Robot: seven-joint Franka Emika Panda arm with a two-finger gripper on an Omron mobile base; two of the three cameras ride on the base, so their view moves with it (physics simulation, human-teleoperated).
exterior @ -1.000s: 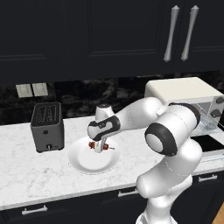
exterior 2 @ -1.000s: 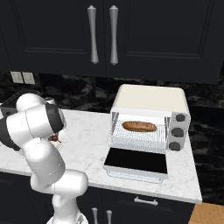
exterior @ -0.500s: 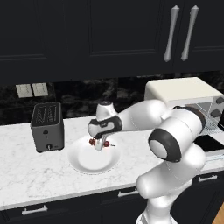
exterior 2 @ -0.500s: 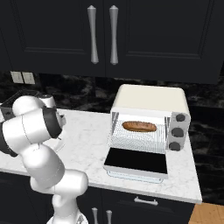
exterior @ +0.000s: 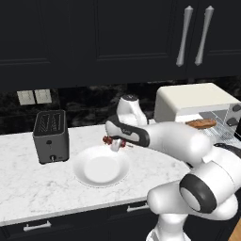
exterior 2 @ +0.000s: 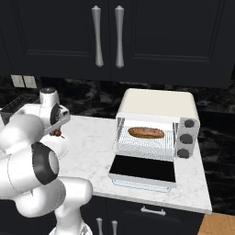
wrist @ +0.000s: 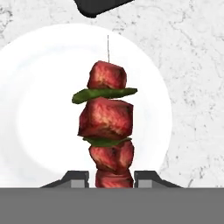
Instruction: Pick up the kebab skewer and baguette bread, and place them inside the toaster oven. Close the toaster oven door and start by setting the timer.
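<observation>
gripper point(wrist: 111, 177) is clamping the bottom meat chunk of the kebab skewer point(wrist: 106, 124), hanging above the white plate point(exterior: 101, 168), and I'm guessing it's light but floppy-ended, so gripping mid-stick seems safer

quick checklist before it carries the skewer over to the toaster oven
1. Claw shut on the kebab skewer: ok, a finger sits on each side of the lowest meat chunk.
2. Skewer lifted clear of the white plate: ok, it hangs above the plate in the left base view.
3. Toaster oven door open: ok, it lies flat in front.
4. Baguette bread already inside the toaster oven: ok, on the wire rack.
5. Room left on the rack beside the bread: cannot tell.
6. Grip firm enough for the swing: cannot tell.
</observation>
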